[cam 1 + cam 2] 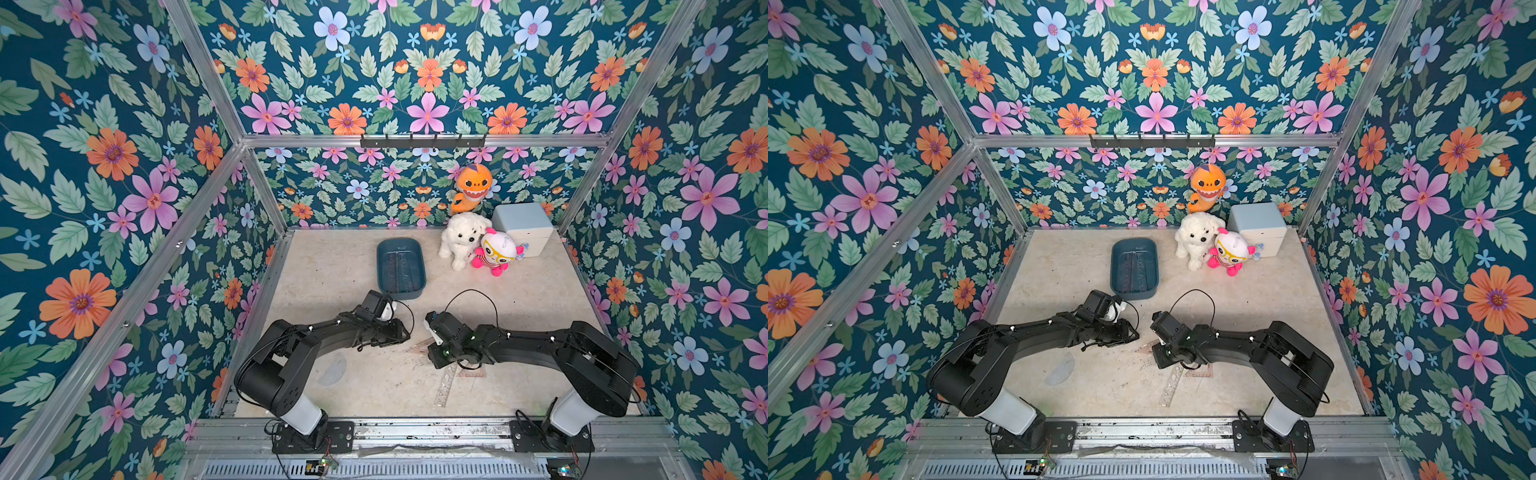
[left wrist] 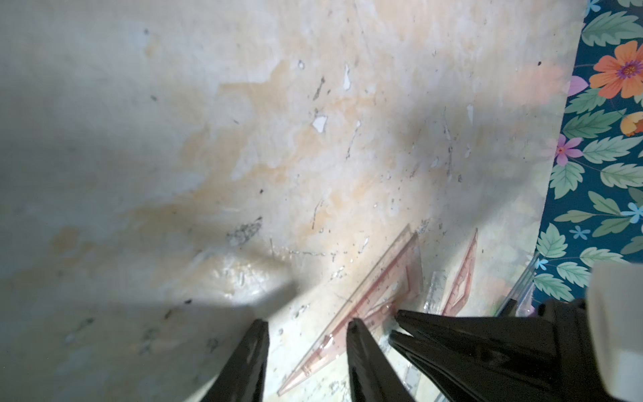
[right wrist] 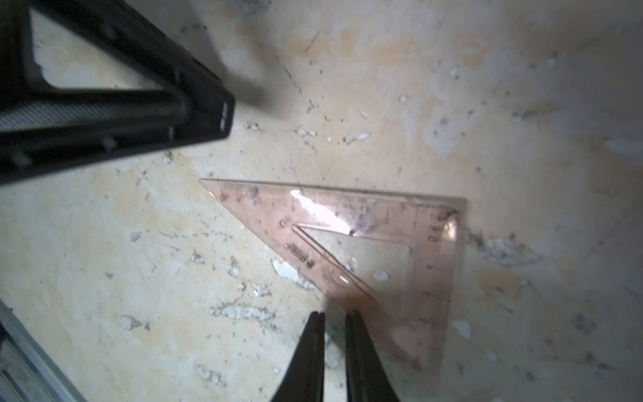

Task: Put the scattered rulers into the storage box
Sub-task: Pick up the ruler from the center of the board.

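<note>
The pink set square (image 3: 431, 250) lay flat on the table (image 3: 139, 243), well apart from the storage box (image 1: 401, 268). The right gripper (image 3: 334, 315), nearly closed to 1 narrow slit, met its long edge; whether it pinched, I could not tell. The left gripper (image 2: 306, 323) stood half-open, empty. Probably best: brace 1 side, tip the edge up, then pinch. Its print was too blurred to read

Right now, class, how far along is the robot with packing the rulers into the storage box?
Done: ruler-like strips lie in the storage box. In hand: the open left gripper and nearly closed right gripper are at a pink set square; no clear grip. Left: it, the protractor, a straight ruler, another set square.
</note>
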{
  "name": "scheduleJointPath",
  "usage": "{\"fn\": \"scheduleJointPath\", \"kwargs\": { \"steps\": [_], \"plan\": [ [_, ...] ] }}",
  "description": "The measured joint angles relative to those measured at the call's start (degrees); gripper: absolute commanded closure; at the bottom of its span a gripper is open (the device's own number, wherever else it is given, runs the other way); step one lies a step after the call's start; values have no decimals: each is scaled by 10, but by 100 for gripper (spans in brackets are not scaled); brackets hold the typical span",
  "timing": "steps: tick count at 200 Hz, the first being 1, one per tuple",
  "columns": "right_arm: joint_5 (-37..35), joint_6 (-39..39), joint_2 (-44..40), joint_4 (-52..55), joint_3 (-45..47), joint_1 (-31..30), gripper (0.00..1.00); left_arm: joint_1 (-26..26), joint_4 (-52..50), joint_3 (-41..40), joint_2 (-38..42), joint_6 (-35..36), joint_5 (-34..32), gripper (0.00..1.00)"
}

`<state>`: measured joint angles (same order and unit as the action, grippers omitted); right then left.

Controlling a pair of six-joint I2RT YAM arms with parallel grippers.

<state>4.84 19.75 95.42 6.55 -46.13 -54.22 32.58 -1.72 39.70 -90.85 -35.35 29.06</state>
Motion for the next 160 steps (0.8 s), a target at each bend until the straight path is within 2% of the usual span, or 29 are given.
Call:
{"fn": "scheduleJointPath", "kwargs": {
  "steps": [71, 160],
  "plan": [
    [-18, -14, -52, 37, 38, 29, 84, -1, 5, 0, -3, 0, 7, 57],
    [-19, -32, -13, 30, -3, 53, 84, -2, 9, -10, 6, -1, 4, 57]
  ]
}}
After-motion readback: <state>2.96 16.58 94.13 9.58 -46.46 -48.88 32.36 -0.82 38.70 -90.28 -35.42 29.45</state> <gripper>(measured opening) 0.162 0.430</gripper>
